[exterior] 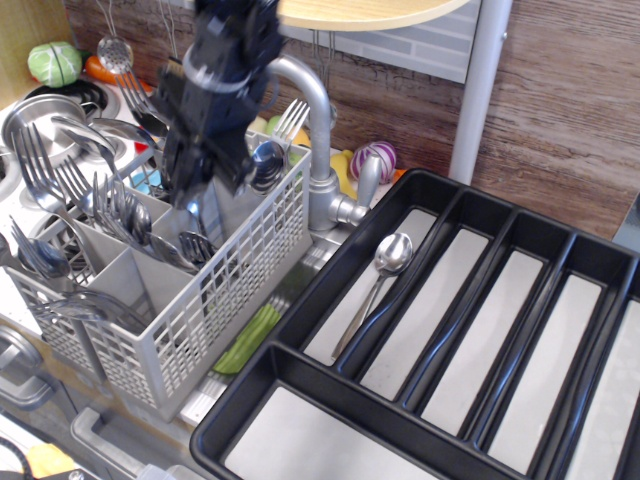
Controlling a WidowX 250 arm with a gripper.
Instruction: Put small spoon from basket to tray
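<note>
My gripper (pixel 196 192) hangs blurred just above the light grey perforated basket (pixel 200 320), over its back compartments. Its fingers look closed on a thin shiny piece, the small spoon (pixel 194 213), which hangs below the fingertips with its lower end still inside the basket; the blur hides its shape. The black tray (pixel 250 405) with long pale-bottomed compartments fills the right side. Another small steel spoon (pixel 388 256) lies in the tray's leftmost long compartment.
Several forks (pixel 45 175) and larger spoons (pixel 266 160) stand in the basket. A curved steel faucet (pixel 318 130) rises between basket and tray. A red onion (pixel 377 158) lies behind it. A pale wooden shelf (pixel 360 12) hangs overhead, with a metal post (pixel 478 90) to its right.
</note>
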